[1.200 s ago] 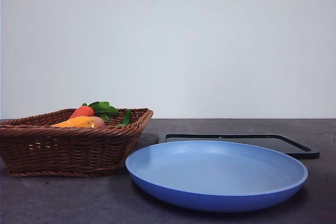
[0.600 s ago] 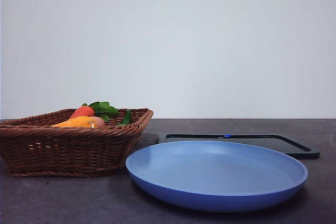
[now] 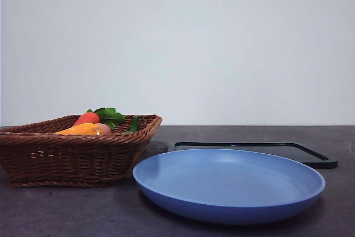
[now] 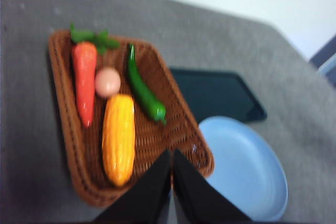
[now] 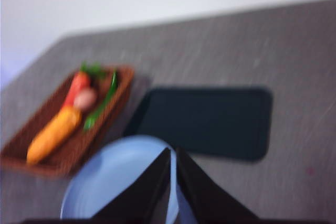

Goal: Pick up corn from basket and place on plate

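Note:
The orange-yellow corn (image 4: 118, 137) lies lengthwise in the brown wicker basket (image 4: 152, 140), beside a carrot and a green pepper. In the front view only the corn's top (image 3: 83, 130) shows over the basket's rim (image 3: 72, 156), at the left. To the basket's right sits the blue plate (image 3: 227, 184), with nothing on it. My left gripper (image 4: 172, 153) hangs shut high on the near side, short of the basket. High up, short of the plate on the near side, my right gripper (image 5: 173, 151) is shut too, and its view is blurred. No arm shows in the front view.
A red-orange carrot (image 4: 84, 82) with green leaves, a small pinkish egg-shaped item (image 4: 107, 82) and a green pepper (image 4: 144, 90) share the basket. A flat black tray (image 3: 310, 156) lies behind the plate. The table is dark grey, with a white wall behind.

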`<act>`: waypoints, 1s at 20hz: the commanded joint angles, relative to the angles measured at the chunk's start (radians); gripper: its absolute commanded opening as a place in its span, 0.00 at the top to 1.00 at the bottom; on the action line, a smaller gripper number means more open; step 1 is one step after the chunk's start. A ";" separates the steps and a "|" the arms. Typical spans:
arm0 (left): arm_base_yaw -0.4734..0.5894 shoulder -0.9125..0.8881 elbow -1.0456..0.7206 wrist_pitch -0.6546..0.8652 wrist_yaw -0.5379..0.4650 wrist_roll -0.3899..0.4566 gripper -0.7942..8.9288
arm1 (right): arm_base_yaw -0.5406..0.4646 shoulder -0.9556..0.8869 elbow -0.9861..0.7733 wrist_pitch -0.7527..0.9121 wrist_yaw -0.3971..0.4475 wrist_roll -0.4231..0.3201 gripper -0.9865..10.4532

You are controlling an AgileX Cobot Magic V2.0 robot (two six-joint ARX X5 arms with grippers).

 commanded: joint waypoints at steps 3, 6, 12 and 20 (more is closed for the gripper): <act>-0.025 0.017 0.036 -0.058 0.007 0.085 0.91 | 0.040 0.066 0.064 -0.099 -0.006 -0.135 0.91; -0.037 0.017 0.036 -0.082 0.006 0.092 0.91 | 0.072 0.097 0.091 -0.146 -0.006 -0.145 0.91; -0.037 0.017 0.036 -0.090 0.006 0.092 0.82 | 0.118 0.124 0.100 -0.153 -0.007 -0.153 0.90; -0.037 0.017 0.036 -0.070 0.006 0.076 0.55 | 0.136 0.154 0.100 -0.144 0.005 -0.128 0.67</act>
